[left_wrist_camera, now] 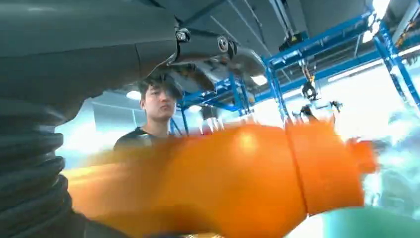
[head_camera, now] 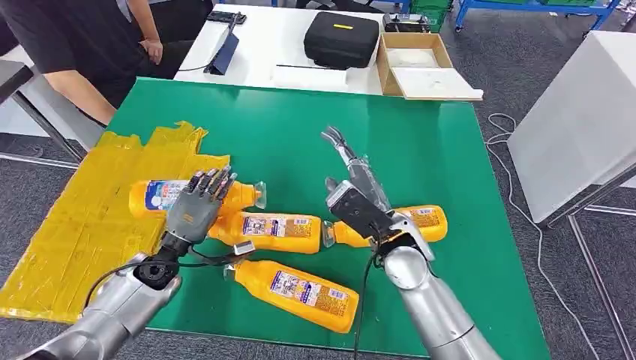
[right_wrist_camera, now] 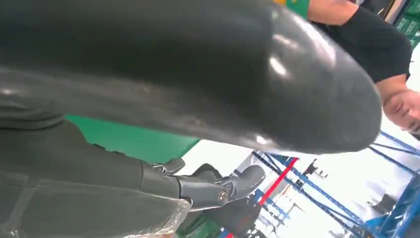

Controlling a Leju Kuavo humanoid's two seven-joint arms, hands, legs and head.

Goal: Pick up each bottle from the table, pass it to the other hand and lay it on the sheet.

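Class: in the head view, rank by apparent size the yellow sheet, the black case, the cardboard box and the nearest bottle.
1. yellow sheet
2. nearest bottle
3. cardboard box
4. black case

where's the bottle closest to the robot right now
In the head view, that bottle lies on its side on the green table near the front edge, between the two arms, just in front of the middle bottle.
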